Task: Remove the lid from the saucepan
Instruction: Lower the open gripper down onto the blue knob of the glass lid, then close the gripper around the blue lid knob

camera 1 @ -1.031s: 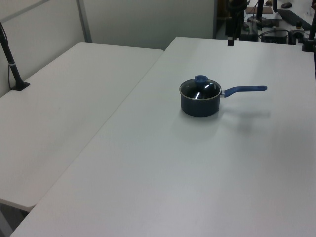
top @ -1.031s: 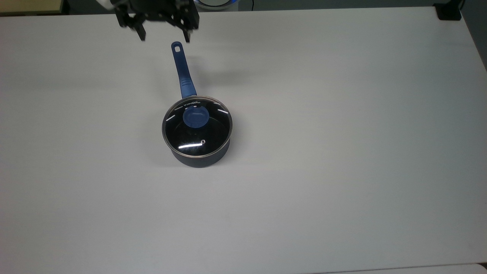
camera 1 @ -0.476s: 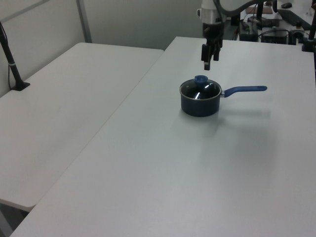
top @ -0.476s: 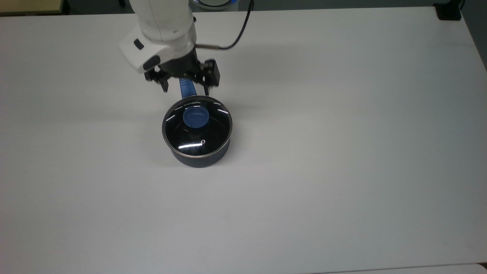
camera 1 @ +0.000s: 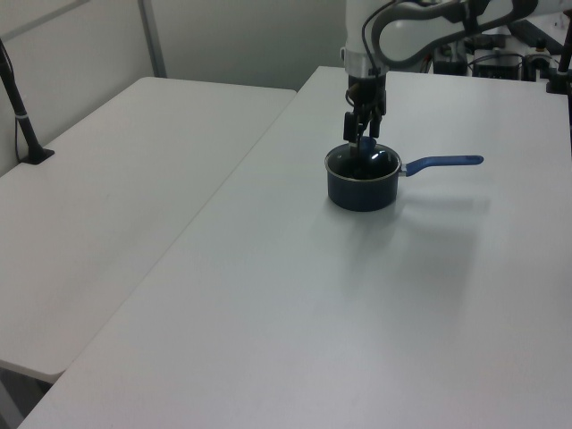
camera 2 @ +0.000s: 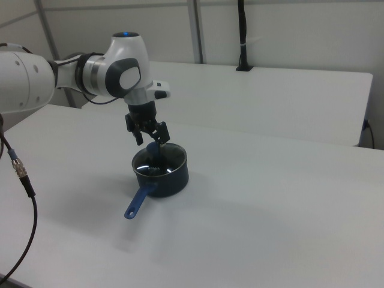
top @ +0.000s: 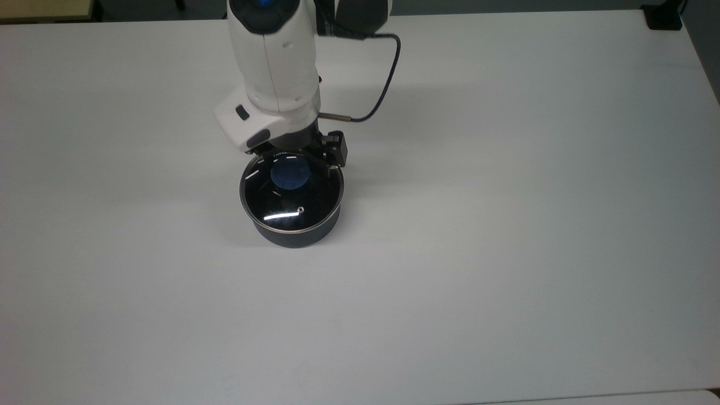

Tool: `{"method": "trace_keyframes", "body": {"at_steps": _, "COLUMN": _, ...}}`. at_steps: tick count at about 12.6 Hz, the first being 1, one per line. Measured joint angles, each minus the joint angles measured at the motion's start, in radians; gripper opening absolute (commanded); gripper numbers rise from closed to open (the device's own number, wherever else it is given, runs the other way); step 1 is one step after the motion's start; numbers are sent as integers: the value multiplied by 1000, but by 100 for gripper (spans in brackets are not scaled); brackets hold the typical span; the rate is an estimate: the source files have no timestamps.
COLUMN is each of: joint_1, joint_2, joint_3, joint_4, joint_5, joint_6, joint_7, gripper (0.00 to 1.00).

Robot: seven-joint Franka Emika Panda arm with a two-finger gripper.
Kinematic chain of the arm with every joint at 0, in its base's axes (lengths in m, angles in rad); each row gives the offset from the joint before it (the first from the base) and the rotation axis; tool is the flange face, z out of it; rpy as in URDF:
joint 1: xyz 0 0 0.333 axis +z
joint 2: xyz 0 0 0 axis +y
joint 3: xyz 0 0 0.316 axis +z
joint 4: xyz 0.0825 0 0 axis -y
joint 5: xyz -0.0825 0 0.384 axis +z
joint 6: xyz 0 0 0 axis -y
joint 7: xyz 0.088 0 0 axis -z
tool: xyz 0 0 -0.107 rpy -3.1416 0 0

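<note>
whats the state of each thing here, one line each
lid: on the saucepan, not lifted yet
saucepan: upright on the table, covered, handle pointing to the left view's right
gripper: open, fingers down around the lid's blue knob, not closed on it
table: white, holding the saucepan

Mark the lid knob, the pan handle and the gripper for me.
lid knob (top: pixel 289 174), top view, centre of the blue knob
pan handle (camera 1: pixel 442 163), left view, middle of the handle
gripper (camera 2: pixel 153 140), right view, between its fingertips
</note>
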Motion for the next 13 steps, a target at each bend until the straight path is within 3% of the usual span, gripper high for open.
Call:
{"method": "trace_keyframes", "body": {"at_steps": 2, "joint_1": -1, "joint_2": 9, "joint_3": -1, "joint_4": 3, "joint_5": -1, "joint_6": 28, "joint_7": 1, "gripper": 97}}
{"method": "trace_keyframes", "body": {"at_steps": 5, "joint_1": -1, "joint_2": 9, "joint_3": -3, "joint_4": 12, "joint_5": -1, "joint_6": 28, "joint_7": 2, "gripper": 82}}
{"method": "trace_keyframes", "body": {"at_steps": 8, "joint_1": -2, "joint_2": 9, "joint_3": -5, "joint_4": 14, "joint_5": -8, "joint_6": 28, "joint_7": 2, "gripper": 77}}
{"method": "trace_keyframes", "body": {"at_steps": 13, "joint_1": -2, "joint_2": 9, "joint_3": -5, "joint_4": 15, "joint_5": -27, "joint_6": 28, "joint_7": 2, "gripper": 51}}
